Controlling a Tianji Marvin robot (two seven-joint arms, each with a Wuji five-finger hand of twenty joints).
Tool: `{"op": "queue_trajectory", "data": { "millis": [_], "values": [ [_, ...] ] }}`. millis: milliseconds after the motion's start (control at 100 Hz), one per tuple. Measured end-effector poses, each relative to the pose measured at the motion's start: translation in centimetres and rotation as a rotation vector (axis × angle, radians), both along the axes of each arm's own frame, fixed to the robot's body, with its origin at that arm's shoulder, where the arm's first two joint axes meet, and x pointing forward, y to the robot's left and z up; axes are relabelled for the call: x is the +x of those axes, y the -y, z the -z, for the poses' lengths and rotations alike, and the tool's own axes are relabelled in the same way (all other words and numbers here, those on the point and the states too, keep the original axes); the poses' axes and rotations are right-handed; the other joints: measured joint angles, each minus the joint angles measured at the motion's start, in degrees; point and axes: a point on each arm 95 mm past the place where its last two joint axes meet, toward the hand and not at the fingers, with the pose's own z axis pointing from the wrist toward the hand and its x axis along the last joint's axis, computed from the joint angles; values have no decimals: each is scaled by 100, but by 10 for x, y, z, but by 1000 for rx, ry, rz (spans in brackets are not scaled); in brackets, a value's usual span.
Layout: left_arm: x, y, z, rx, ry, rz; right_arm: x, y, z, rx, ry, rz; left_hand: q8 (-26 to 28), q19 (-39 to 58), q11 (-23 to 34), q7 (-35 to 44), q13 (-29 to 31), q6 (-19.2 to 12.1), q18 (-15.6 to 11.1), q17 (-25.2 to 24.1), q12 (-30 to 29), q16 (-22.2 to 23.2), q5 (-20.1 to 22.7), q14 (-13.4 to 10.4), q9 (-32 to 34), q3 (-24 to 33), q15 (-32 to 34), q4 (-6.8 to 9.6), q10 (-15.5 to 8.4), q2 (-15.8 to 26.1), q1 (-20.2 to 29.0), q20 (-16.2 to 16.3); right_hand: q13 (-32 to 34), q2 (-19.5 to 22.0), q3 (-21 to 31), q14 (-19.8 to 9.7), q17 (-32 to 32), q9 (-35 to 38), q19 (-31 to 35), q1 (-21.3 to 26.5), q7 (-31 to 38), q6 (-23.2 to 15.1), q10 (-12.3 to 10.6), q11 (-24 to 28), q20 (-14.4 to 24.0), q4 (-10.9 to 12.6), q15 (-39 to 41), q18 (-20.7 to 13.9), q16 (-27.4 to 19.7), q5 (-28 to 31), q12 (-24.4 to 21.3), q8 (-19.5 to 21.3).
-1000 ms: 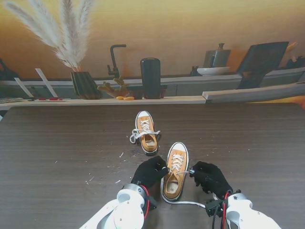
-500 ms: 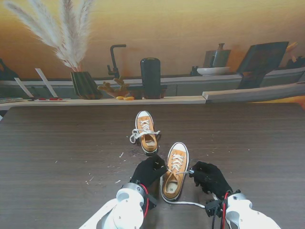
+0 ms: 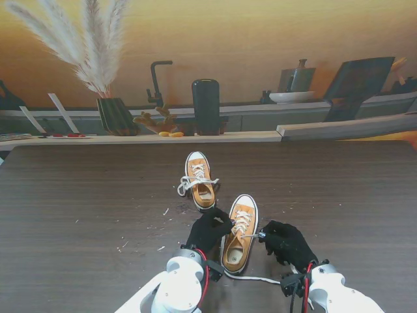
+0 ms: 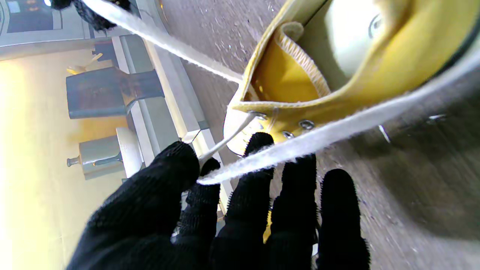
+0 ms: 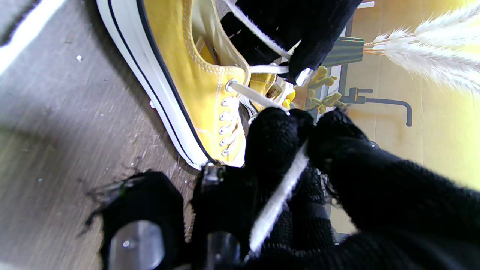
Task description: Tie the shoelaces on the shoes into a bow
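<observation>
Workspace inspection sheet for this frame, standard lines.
Surface: dark wood table, pale specks left of the shoes.
Job's things: near shoe untied, lace trailing on the table; far shoe already in a bow.
Clutter: nothing seen beyond the specks.
Grippers: left hand and right hand each pinch a lace end.
Cables: red and black wires at both wrists.
Surroundings: shelf with pampas vase, black cylinder.

Dark wood table [image 3: 78,195], yellow wall [image 3: 247,32], cluttered shelf [image 3: 195,137] behind.
</observation>
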Motion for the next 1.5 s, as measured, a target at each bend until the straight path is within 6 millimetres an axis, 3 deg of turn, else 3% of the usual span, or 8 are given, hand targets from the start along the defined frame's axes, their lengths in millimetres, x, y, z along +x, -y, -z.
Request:
{"op": "queue_trajectory", "data": {
  "millis": [290,420,680,840,1230,1370,1440,1500],
  "values": [
    [2,2,2,-143,-89,-39,0,0,0,0,-1,-2,1,-58,849,139,206,1,0,-76,172,-1,-142,-121,331,-161,178,-99,-52,66,72,-3,0,0,0,-1,0,0,0,0,0,0,0,0,0,0,0,0,0,0,0,0],
    [3,1,2,-179,-114,-47,-1,0,0,0,-1,-2,-61,-53,1468,143,378,2,0,51,519,-2,-132,-126,571,-161,369,-105,-255,66,72,-51,0,0,0,-2,0,0,0,0,0,0,0,0,-2,0,0,0,0,0,0,0],
    [4,-2,1,-186,-117,-57,-1,0,0,1,-2,-3,-142,357,3373,143,1337,6,149,879,1601,292,-121,-431,1031,-161,1950,-163,-773,65,72,-66,0,0,0,-3,0,0,0,0,0,0,0,0,-4,0,0,0,-2,0,0,0],
    [4,-3,-1,-192,-121,-56,-1,0,0,2,-2,-3,-143,567,4084,143,1614,8,260,1134,1920,373,-121,-583,1037,-285,2583,-164,-965,63,133,-69,0,0,0,-4,0,0,0,0,0,0,0,0,-4,0,0,0,-3,0,0,0],
    [10,-1,4,-217,-161,-47,-2,0,-1,4,-2,0,-288,1472,4611,96,2250,286,269,2049,2149,375,27,-729,1280,-393,3553,-164,-1126,44,314,-70,0,0,0,-5,0,0,0,0,0,13,0,0,-5,0,0,0,-7,0,1,0],
    [10,0,5,-231,-179,-45,-2,1,-1,5,-2,1,-296,2036,4684,87,2719,286,274,2864,2217,375,27,-793,1321,-393,3902,-164,-1176,-16,314,-70,0,0,0,-5,0,0,0,1,0,24,0,0,-5,0,0,0,-8,0,1,0],
    [10,0,5,-247,-195,-46,-2,1,-1,5,-2,2,-351,2419,4688,80,2722,286,282,3320,2226,375,27,-795,1322,-393,4221,-164,-1176,-16,314,-392,0,0,0,-5,0,0,0,1,-1,30,0,0,-5,0,0,0,-8,0,1,0],
    [10,0,4,-258,-204,-43,-3,1,-1,5,-2,2,-355,2763,4690,46,2730,286,544,3718,2233,375,29,-796,1336,-393,4502,-164,-1177,-16,314,-556,0,0,0,-5,0,0,0,1,-1,33,0,0,-5,0,0,0,-9,0,1,0]
  ]
}}
